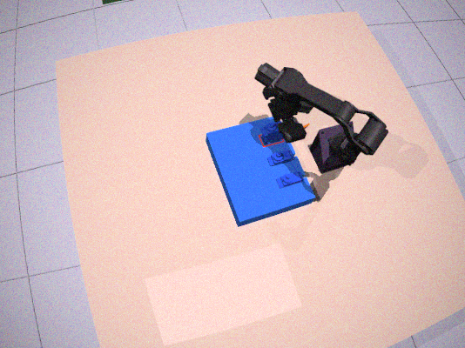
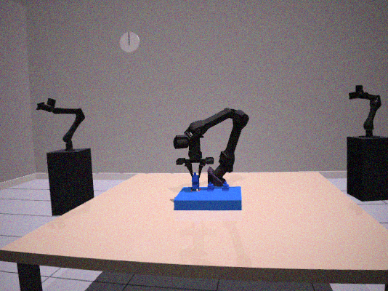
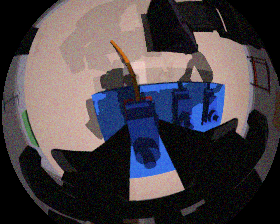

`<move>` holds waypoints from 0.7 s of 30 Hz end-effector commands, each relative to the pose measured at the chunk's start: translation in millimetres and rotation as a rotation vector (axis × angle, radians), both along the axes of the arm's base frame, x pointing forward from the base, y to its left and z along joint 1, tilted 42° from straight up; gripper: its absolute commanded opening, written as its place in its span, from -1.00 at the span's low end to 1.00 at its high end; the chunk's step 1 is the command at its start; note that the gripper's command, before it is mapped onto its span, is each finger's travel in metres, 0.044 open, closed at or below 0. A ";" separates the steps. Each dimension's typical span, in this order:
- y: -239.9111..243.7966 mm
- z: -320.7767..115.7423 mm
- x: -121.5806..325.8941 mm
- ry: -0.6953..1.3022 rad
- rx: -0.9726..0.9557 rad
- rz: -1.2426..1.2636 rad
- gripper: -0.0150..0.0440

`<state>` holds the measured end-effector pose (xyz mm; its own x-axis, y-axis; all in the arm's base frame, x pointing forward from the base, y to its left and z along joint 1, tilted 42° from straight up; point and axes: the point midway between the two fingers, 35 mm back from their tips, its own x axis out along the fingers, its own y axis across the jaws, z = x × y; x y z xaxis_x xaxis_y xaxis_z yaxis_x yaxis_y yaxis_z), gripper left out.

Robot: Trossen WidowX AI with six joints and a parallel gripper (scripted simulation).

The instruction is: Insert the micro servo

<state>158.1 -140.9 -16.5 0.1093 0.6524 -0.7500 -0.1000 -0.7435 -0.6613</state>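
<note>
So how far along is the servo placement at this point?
Done: the gripper is shut on the loose micro servo and has it upright above the red-marked pocket on the blue deck. In hand: the descent; the exterior view shows the servo standing well above the two seated servos. Left: seating the ears flat, laying the orange cable in the notch, release, retreat.
</note>
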 end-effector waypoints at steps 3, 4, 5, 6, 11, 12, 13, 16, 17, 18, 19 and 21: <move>1.0 -1.1 1.0 0.000 0.002 -0.008 -0.49; 1.6 -1.8 1.1 0.000 0.002 -0.008 -0.49; 2.2 -2.5 1.2 0.000 0.002 -0.008 -0.49; 2.8 -3.2 1.3 0.000 0.002 -0.008 -0.49; 6.1 -6.9 1.9 0.000 0.002 -0.008 -0.49; 6.6 -7.4 2.0 0.000 0.002 -0.008 -0.49; 7.0 -7.9 2.1 0.000 0.002 -0.008 -0.49; 8.7 -9.9 2.4 0.000 0.002 -0.008 -0.49; 9.4 -10.6 2.5 0.000 0.002 -0.008 -0.49; 10.1 -11.4 2.6 0.000 0.002 -0.008 -0.49; 10.6 -11.9 2.7 0.000 0.002 -0.008 -0.49; 11.4 -12.9 2.9 -0.001 0.002 -0.008 -0.49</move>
<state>160.2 -131.2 -27.7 0.1108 0.6523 -0.7498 -0.0995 -0.7434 -0.6614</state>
